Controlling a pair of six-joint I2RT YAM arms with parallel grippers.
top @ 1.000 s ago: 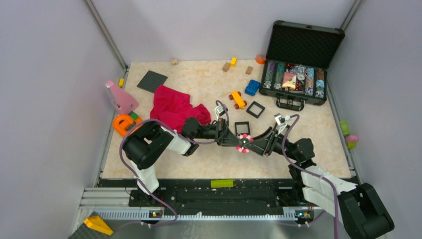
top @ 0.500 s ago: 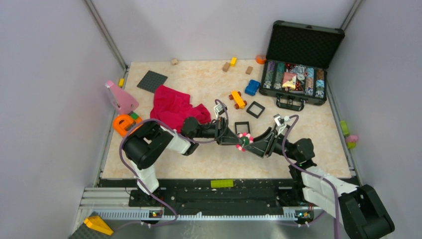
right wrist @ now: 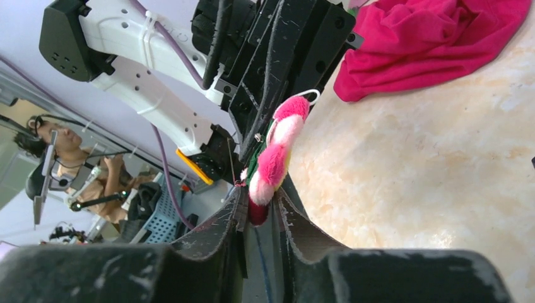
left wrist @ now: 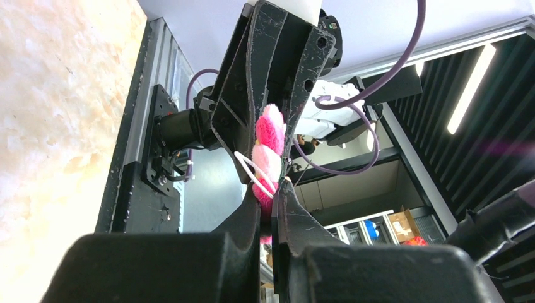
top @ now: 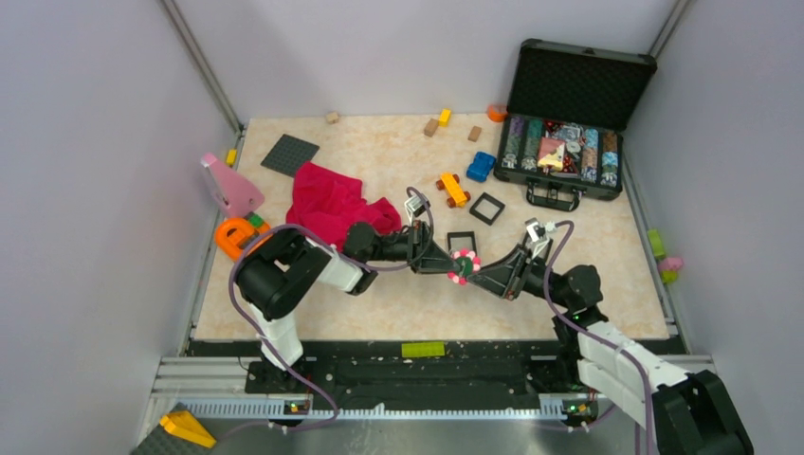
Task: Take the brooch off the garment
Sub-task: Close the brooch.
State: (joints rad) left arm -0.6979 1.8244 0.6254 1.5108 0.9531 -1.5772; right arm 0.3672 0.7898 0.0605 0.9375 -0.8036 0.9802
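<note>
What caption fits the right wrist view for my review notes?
The left gripper and right gripper pinch the brooch edge-on above the table, the magenta garment lying apart.

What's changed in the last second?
The left gripper carried the brooch slightly farther out over the table; the right gripper followed and pinches it too. The garment and case stayed put.

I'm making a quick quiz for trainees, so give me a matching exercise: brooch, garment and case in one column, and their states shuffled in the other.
1. brooch
2. garment
3. case

A. lid open
B. held in the air
C. crumpled in a heap

Pairs: 1-B, 2-C, 3-A
</note>
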